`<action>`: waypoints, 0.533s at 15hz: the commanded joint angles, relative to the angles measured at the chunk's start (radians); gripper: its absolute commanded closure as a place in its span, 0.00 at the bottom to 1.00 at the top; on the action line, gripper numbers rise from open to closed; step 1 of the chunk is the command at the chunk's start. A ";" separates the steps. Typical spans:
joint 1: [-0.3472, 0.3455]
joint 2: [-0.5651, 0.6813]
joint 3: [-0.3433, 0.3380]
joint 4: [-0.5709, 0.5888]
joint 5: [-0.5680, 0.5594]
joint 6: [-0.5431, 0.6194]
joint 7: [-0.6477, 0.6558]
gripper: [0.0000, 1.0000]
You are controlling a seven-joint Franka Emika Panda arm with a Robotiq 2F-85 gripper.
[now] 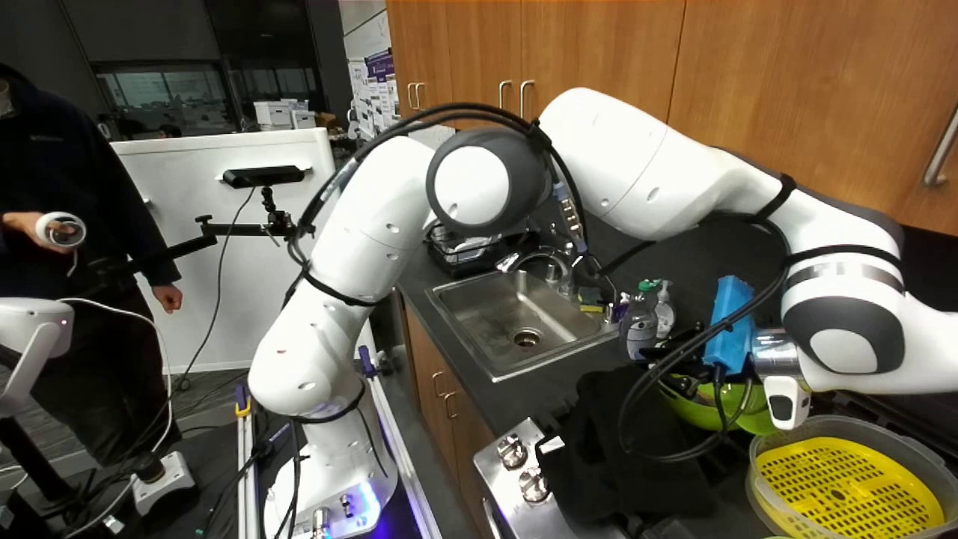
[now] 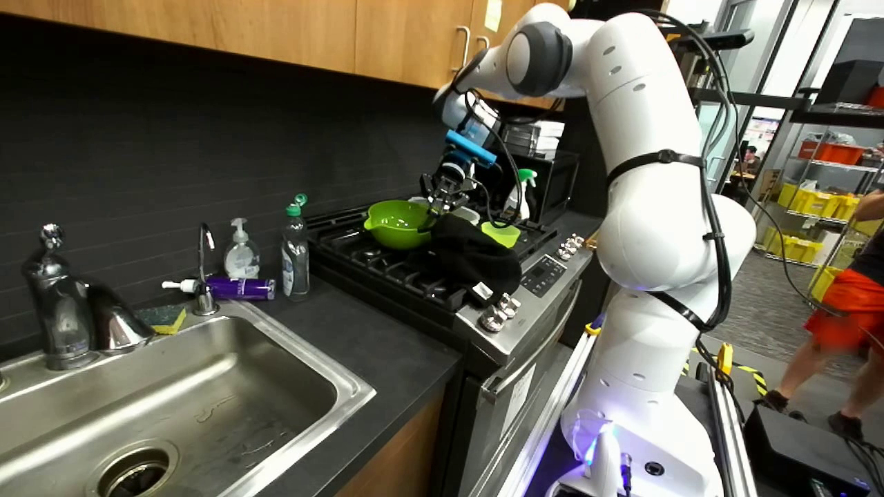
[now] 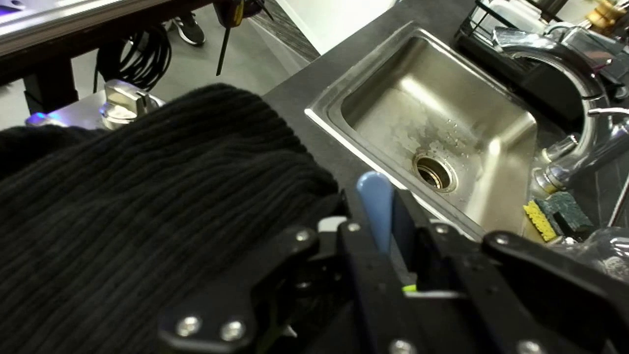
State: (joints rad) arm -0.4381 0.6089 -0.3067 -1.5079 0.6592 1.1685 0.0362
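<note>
My fingers [image 3: 363,265] appeared closed on a blue piece [image 3: 376,206] with a rounded end; it stood up between their tips, and its lower part I could not see. To its left in the wrist view, a black ribbed cloth [image 3: 172,196] filled much space, close to my fingers. In an exterior view I was well up, near the edge of a green bowl [image 2: 394,224], which sat on the stove [image 2: 545,273] just beside the cloth. Near this bowl there was also a clear tub [image 1: 891,434] with a yellow strainer [image 1: 861,471] in it. The sink [image 3: 383,118] lay well apart from me, set into the dark table [image 2: 373,338], with a sponge [image 3: 562,211] at its corner.
</note>
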 commanded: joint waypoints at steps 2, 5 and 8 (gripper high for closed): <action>0.047 -0.201 -0.003 -0.197 -0.023 0.110 0.031 0.95; 0.060 -0.266 -0.005 -0.254 -0.017 0.157 0.053 0.95; 0.061 -0.302 -0.007 -0.286 -0.010 0.188 0.072 0.95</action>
State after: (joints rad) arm -0.3920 0.3793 -0.3064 -1.7193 0.6553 1.3067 0.0767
